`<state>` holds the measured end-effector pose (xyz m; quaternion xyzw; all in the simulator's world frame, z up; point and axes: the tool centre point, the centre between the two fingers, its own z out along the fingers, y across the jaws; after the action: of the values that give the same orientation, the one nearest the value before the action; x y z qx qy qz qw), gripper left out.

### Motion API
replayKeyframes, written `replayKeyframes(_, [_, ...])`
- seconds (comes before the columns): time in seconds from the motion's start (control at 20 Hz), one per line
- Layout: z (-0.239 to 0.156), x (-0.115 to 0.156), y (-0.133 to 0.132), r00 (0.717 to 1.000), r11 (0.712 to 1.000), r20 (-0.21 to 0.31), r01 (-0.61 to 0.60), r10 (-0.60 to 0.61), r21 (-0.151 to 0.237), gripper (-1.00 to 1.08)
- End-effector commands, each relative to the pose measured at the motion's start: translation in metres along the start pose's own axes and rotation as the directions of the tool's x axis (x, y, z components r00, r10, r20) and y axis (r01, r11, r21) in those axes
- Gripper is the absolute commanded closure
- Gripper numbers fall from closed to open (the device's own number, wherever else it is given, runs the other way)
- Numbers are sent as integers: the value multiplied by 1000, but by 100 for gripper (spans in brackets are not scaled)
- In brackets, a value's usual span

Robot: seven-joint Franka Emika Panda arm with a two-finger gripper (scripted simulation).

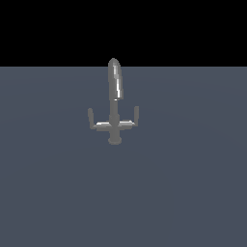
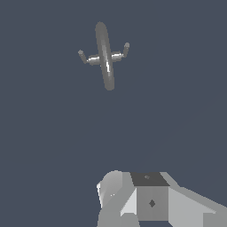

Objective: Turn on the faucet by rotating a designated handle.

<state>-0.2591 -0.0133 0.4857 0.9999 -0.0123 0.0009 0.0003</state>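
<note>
The faucet point(image 1: 114, 103) is a small shiny grey tap that stands upright on the flat grey surface, with a tall rounded spout, a round base and two side arms. The handle point(image 1: 130, 120) is the arm on the exterior view's right, a short horizontal bar ending in an upright tip. From above, the wrist view shows the faucet point(image 2: 105, 55) with both arms spread, well apart from the gripper. Only blocky grey parts of my gripper point(image 2: 148, 199) show at that picture's edge, and its fingers are not distinguishable. No arm or gripper appears in the exterior view.
A plain grey-blue floor point(image 1: 183, 193) spreads around the faucet on all sides, with a black background beyond its far edge. No other objects show.
</note>
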Motion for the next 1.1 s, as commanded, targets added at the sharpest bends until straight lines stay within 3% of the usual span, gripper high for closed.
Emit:
replayKeyframes(0.0, [0,0,0,1000,1000,0,0,0,0,108])
replayKeyframes(0.5, [7,16,5,1000,999,23,-22,21,46,108])
replayKeyframes(0.75, [17,36,12,998,993,54,-51,46,103,108])
replayKeyframes(1.05, [35,69,22,991,975,109,-103,82,198,108])
